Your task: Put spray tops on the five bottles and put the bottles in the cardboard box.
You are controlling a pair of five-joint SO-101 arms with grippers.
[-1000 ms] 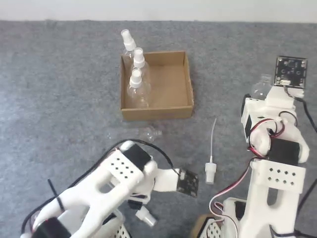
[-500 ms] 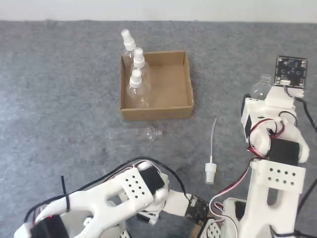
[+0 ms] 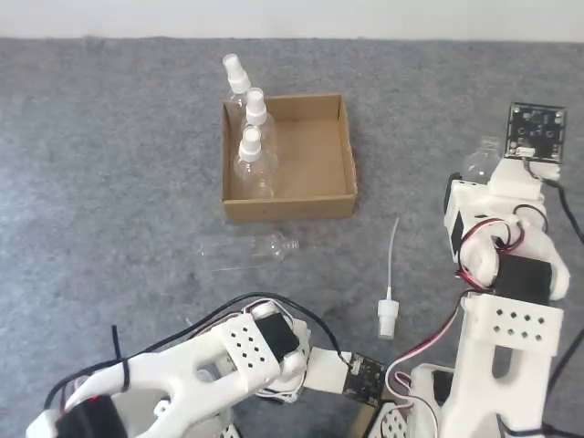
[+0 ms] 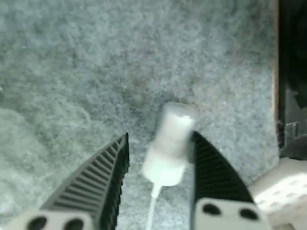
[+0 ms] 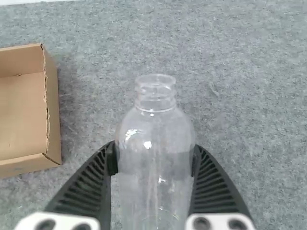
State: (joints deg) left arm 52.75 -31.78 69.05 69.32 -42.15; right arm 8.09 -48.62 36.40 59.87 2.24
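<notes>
My left gripper (image 4: 160, 139) is low over the grey carpet, open, with a white spray top (image 4: 170, 143) lying between its fingers; the top rests against one finger and a gap remains on the other side. My right gripper (image 5: 153, 158) is shut on a clear bottle (image 5: 153, 139) with a bare neck, held upright at the right of the table (image 3: 481, 162). The cardboard box (image 3: 315, 196) stands at the back, with three capped bottles (image 3: 251, 151) along its left side. Another bare bottle (image 3: 251, 248) lies in front of the box. A second spray top (image 3: 389, 315) with its tube lies mid-table.
The left arm (image 3: 246, 351) covers the near-left part of the table. The right arm's body (image 3: 502, 301) stands at the near right. Open carpet lies left of the box and between the box and the arms.
The left arm has swung back toward the near edge and lowered over the spray top that lay there, now covering it from above. The right arm and its bottle have not moved.
</notes>
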